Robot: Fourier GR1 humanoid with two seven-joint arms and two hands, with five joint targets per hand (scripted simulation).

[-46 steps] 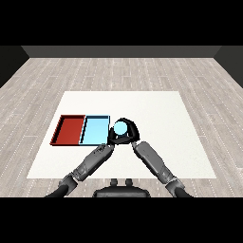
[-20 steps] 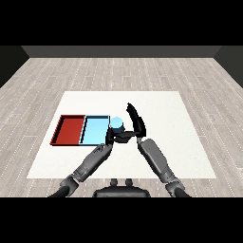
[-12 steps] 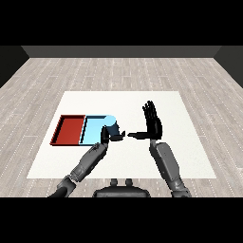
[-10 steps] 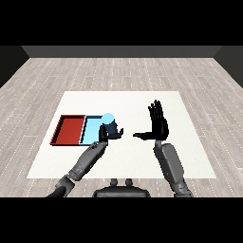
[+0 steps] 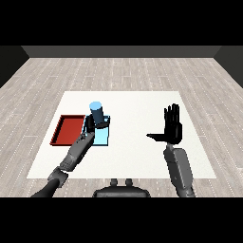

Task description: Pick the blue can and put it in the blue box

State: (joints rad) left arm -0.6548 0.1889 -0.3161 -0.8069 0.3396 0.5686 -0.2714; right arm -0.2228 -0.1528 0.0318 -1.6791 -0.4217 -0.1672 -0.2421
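The blue can [image 5: 97,112] stands upright over the far part of the light blue tray [image 5: 104,137], held by my left hand [image 5: 90,124], whose fingers curl round its lower half. I cannot tell whether the can touches the tray floor. My right hand [image 5: 172,126] is raised over the bare table to the right, fingers straight and thumb spread, holding nothing and well apart from the can.
The red tray [image 5: 68,130] lies directly left of the light blue tray, with nothing in it. The white table [image 5: 133,109] stretches around both trays, and a wooden floor lies beyond its edges.
The can passed from my right hand to my left. My right hand opened and drew away to the right. My left hand carried the can leftward over the light blue tray.
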